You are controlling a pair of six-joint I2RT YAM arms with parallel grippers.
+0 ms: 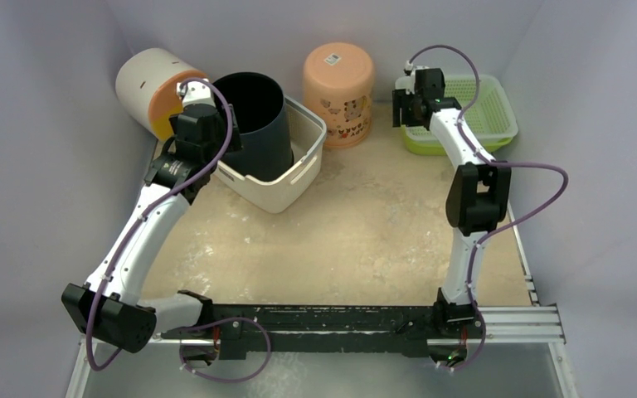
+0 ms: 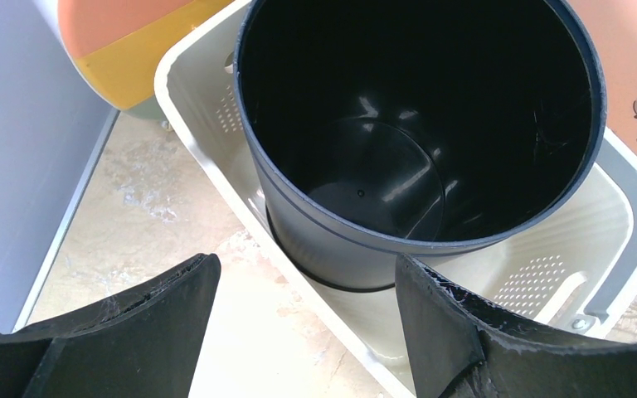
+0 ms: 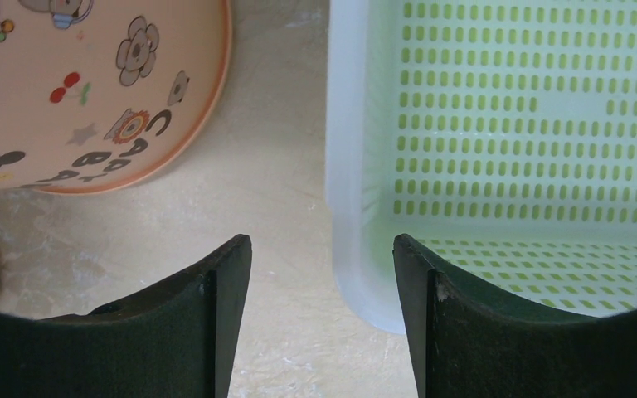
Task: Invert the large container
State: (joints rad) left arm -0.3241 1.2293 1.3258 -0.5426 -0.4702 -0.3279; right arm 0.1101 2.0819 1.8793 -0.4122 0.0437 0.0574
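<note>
The large container (image 1: 253,124) is a dark, round bin that stands upright, mouth up, inside a white basket (image 1: 299,178) at the back left. The left wrist view looks down into the empty container (image 2: 398,99). My left gripper (image 1: 216,137) hangs just in front of its near wall, open and holding nothing (image 2: 307,269). One finger is over the table and the other over the basket's inside. At the back right my right gripper (image 1: 410,108) is also open and empty (image 3: 322,245), at the left rim of a green basket.
The white basket's rim (image 2: 207,166) runs between the left fingers. A peach bucket (image 1: 338,91) (image 3: 66,91) stands upside down at the back. A green slotted basket (image 1: 498,116) (image 3: 506,124) lies at the back right. A white and orange cylinder (image 1: 149,83) (image 2: 124,50) lies on its side at the back left.
</note>
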